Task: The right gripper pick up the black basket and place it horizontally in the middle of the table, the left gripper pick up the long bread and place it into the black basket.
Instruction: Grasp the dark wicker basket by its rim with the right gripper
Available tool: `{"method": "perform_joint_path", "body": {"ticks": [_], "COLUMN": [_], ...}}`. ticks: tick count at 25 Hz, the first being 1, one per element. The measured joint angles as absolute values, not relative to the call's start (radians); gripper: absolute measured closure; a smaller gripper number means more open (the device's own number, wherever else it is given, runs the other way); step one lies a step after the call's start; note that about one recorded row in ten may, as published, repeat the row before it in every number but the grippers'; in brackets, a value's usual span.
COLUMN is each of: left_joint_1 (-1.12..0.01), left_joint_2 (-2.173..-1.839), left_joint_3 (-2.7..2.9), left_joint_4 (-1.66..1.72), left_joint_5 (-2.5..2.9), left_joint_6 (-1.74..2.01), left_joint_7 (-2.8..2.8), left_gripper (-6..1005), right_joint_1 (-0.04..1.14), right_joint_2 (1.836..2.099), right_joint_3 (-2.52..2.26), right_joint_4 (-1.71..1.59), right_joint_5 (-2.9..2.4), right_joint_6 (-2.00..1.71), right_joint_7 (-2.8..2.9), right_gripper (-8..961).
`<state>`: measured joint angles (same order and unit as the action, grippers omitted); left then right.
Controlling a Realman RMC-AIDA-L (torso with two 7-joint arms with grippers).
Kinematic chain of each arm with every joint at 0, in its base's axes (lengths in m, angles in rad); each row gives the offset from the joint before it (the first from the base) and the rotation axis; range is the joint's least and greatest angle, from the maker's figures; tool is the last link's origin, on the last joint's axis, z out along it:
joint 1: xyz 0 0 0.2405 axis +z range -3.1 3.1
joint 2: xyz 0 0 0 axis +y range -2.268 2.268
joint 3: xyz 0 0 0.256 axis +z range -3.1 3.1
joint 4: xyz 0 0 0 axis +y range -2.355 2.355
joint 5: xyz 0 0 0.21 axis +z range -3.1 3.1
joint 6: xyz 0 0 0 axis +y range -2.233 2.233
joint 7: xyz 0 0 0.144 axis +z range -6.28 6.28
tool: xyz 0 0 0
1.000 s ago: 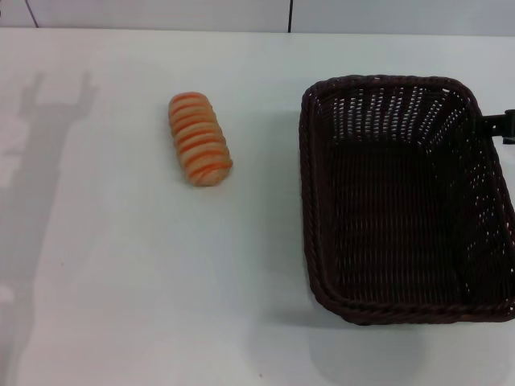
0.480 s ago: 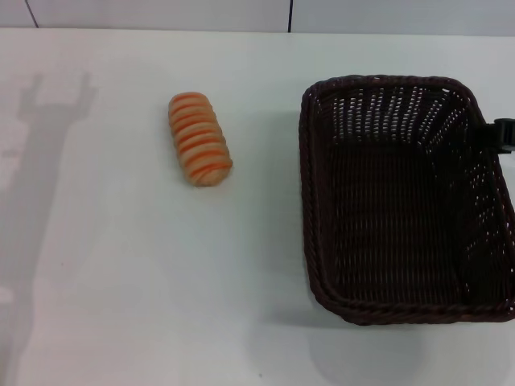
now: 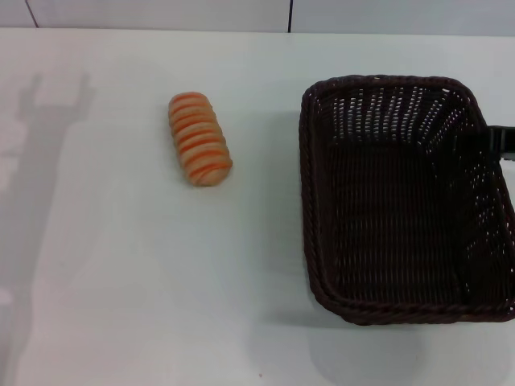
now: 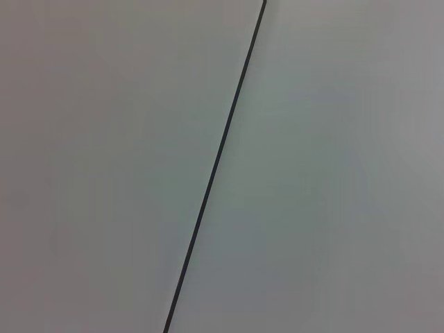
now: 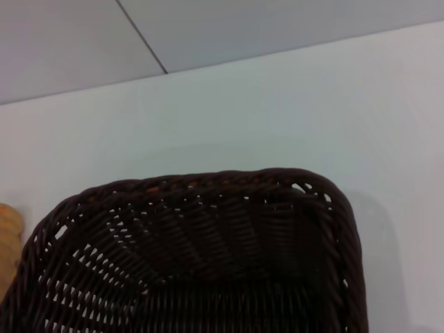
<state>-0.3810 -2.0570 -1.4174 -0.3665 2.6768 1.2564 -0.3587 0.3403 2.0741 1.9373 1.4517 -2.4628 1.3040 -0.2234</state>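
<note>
Long bread and black basket seen on the white counter [image 3: 121, 281]

The long bread [image 3: 199, 138] lies left of centre, well apart from the black basket [image 3: 406, 201] at right; the right end effector [image 3: 500, 141] is glimpsed beside its far right rim, finger state indiscernible
</note>
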Motion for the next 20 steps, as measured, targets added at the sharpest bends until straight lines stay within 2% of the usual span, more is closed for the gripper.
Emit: {"method": "perform_joint_path", "body": {"ticks": [11,20], "left_joint_1": [-0.375,-0.373], "left_joint_2": [-2.057,-2.056], "left_joint_3": [-1.417,-1.419], "left_joint_4": [-0.372,-0.374], "left_joint_5": [2.677,2.677], "left_joint_6": [1.261,1.268], "left_joint_7": [-0.359,-0.359], "left_gripper": [145,145], "right_joint_1": [0.344,0.345], "right_joint_2": [2.075,2.076], "right_joint_3": [1.935,1.934], "right_joint_4": [1.431,1.435], "right_joint_5": [-2.461,-2.459], "right_joint_6": [1.294,1.29], "right_joint_7": [-0.237,-0.248], "right_gripper": [294,696]}}
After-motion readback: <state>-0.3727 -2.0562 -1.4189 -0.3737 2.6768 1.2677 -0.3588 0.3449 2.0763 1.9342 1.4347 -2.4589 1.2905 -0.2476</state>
